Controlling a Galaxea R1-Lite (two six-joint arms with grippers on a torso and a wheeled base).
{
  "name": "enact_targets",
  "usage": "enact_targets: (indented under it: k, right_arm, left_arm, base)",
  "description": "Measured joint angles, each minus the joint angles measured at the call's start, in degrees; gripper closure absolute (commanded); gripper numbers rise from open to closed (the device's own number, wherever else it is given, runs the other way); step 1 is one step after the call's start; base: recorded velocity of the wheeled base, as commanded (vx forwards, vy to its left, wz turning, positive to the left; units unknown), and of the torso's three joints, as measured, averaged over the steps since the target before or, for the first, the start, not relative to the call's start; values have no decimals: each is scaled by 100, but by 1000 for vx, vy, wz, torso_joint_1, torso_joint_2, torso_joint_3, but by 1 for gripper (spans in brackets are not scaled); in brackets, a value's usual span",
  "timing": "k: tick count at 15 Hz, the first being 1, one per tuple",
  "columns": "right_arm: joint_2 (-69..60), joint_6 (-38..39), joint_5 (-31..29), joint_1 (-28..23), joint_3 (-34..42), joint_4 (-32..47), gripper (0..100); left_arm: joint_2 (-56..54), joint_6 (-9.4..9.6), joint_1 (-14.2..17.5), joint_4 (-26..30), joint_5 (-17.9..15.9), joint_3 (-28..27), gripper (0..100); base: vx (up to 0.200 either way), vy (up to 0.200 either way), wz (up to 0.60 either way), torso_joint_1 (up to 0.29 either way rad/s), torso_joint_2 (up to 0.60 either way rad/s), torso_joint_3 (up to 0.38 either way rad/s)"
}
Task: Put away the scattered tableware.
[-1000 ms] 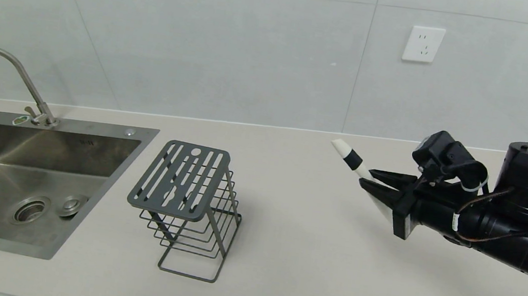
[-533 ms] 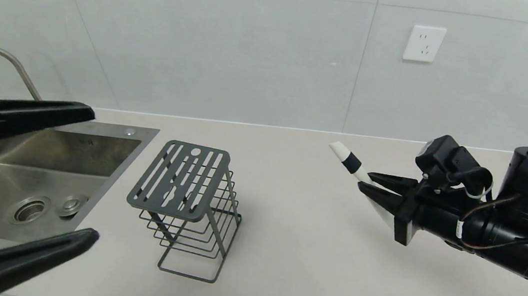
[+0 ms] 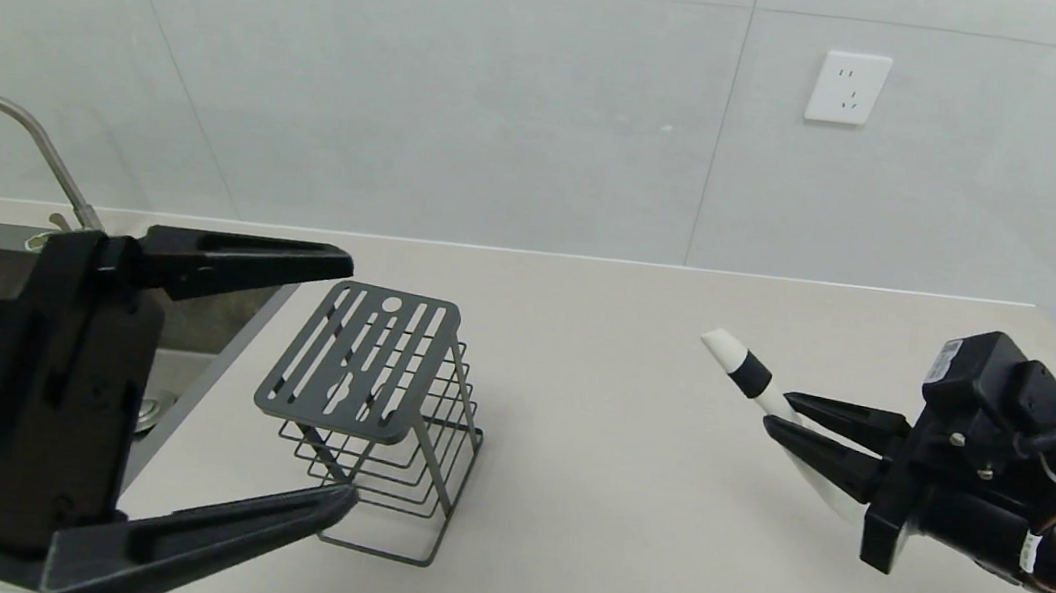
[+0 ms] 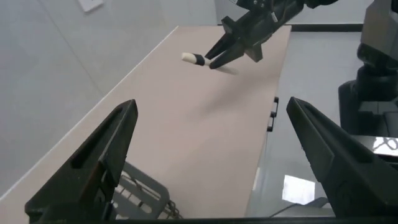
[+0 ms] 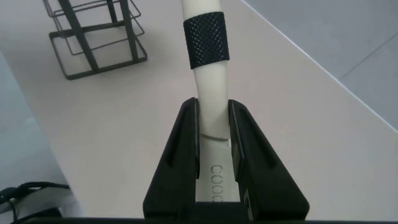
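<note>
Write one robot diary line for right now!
right claw: shut on white utensil, above counter | left claw: open, near rack | rack: upright on counter

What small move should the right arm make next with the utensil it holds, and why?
Probably raise the white utensil to meet the open left claw coming toward it: the right claw is shut on it, well to the rack's right.
</note>
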Motion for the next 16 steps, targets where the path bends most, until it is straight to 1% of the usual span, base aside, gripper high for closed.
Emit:
enact_targets:
  k: [3, 5, 7, 9, 10, 12, 13, 14, 16]
  right_arm:
    - [-106, 2, 154, -2, -245, -9, 100]
    - [-130, 5, 227, -7, -388, -11, 100]
    - [-144, 7, 271, -11, -446, -15, 100]
    - [-148, 7, 285, -11, -460, -15, 100]
    - [-150, 7, 288, -11, -460, -15, 100]
    - [-152, 7, 288, -11, -507, -33, 100]
    - [-155, 7, 288, -11, -578, -63, 100]
    - [-155, 7, 285, -11, -653, -74, 100]
    - [-155, 9, 288, -10, -923, -127, 100]
  left_arm:
    - [583, -29, -284, -912, -20, -67, 0]
    - [900, -88, -389, -1321, -20, -80, 0]
    - [1184, -263, -446, -1769, -20, -127, 0]
    - [1475, -552, -518, -2534, -20, -146, 0]
    - [1621, -679, -562, -2792, -17, -146, 0]
    - [1855, -772, -621, -3035, -13, -146, 0]
    - [1949, -805, -651, -3053, -11, -152, 0]
    - [2019, -892, -660, -3063, -4, -166, 0]
    - [2219, -1330, -670, -3260, 18, -279, 0]
  base:
    - [0, 0, 0, 0, 0, 0]
    - [0, 0, 0, 0, 0, 0]
    - [0, 0, 0, 0, 0, 0]
    - [0, 0, 0, 0, 0, 0]
    - [0, 0, 0, 0, 0, 0]
    - [0, 0, 0, 0, 0, 0]
    - [0, 0, 0, 0, 0, 0]
    - [0, 0, 0, 0, 0, 0]
    - [0, 0, 0, 0, 0, 0]
